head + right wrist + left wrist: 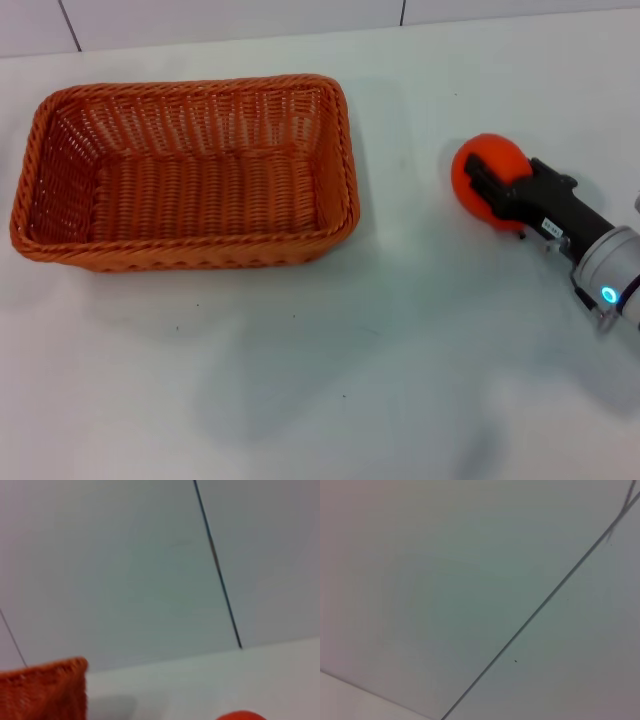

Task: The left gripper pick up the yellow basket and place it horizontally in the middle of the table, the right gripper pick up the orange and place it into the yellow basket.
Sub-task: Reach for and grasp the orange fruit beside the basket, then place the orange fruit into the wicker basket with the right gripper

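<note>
Orange fruit clamped, basket well apart across the white table (pixel 420 380).
Risk: the orange (pixel 487 178) is smooth and round and may slip or roll free during transfer. It sits between the closed-on fingers of the right gripper (pixel 487 192), to the right of the empty yellow basket (pixel 190 255). Left gripper not visible; state unknown.

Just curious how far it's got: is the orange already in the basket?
No, the orange sits on the table to the right of the basket, with the right claw around it.
</note>
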Controlling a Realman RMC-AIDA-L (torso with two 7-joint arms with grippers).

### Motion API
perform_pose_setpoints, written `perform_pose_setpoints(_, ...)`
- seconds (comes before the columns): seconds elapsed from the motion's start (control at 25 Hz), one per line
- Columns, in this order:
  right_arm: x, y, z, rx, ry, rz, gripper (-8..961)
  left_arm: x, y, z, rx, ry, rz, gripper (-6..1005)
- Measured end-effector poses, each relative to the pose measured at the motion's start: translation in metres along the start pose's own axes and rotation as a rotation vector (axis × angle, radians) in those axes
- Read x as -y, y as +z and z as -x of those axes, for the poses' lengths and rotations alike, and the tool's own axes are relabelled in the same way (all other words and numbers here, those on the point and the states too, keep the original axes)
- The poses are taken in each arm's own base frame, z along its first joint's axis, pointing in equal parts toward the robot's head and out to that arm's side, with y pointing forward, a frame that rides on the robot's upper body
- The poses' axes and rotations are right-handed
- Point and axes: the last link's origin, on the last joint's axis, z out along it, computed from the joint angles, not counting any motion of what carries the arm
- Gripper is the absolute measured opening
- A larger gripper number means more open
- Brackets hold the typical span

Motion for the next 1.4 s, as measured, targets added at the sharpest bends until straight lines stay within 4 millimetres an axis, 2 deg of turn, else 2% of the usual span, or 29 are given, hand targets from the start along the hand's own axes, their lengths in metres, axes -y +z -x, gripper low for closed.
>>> perform_pose_setpoints(0.44,0.017,0.005,-0.035,-0.195,0.037,-0.115,507,0.000,0.001,0.001,-0.002,-0.001,0.007,883)
perform_pose_setpoints(0.6,0.028,0.013,-0.052,-0.254,0.056,-0.181,470,0.000,0.001,0.003,0.001,-0.005,0.005,883)
perform_pose_setpoints(0.84,0.065,0.037,-0.082,-0.303,0.053,-0.360,398,0.001,0.002,0.004,-0.001,-0.010,0.006,883)
perform_pose_setpoints(1.0,0.088,0.054,-0.093,-0.284,0.039,-0.461,378,-0.001,0.003,0.006,0.000,-0.008,0.010,882)
perform_pose_setpoints(1.32,0.138,0.083,-0.100,-0.149,-0.032,-0.657,329,-0.005,0.008,0.005,-0.007,-0.012,0.028,878)
perform_pose_setpoints(1.4,0.141,0.084,-0.099,-0.137,-0.036,-0.667,314,-0.005,0.008,0.004,-0.009,-0.011,0.031,877)
